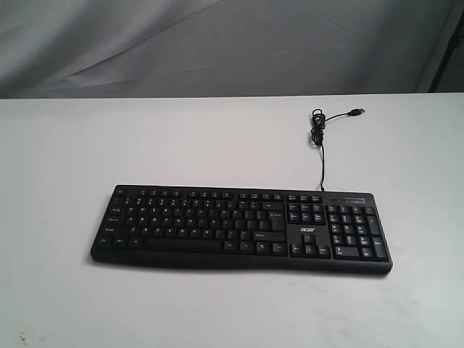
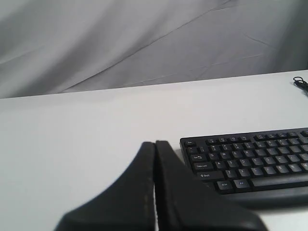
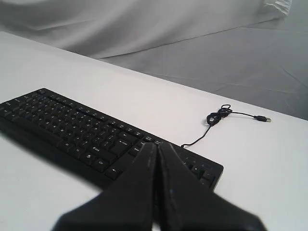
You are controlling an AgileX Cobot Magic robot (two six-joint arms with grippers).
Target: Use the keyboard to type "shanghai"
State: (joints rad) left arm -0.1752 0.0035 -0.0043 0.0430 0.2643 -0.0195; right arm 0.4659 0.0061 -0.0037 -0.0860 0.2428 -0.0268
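The black keyboard (image 1: 241,227) with white legends and an "acer" logo lies flat on the white table (image 1: 217,138), number pad toward the right. Neither gripper shows in the exterior view. In the left wrist view my left gripper (image 2: 155,143) is shut with nothing held, its tips over bare table just off the keyboard's (image 2: 250,159) Esc-and-Tab end. My right gripper (image 3: 157,143) is shut and empty too, its tips in front of the keyboard (image 3: 86,132) near the arrow keys and number pad, which they partly hide.
A thin black USB cable (image 1: 320,138) runs from the keyboard's back edge to a small coil and plug (image 1: 357,112) at the far right. Grey draped cloth (image 1: 217,43) forms the backdrop behind the table's far edge.
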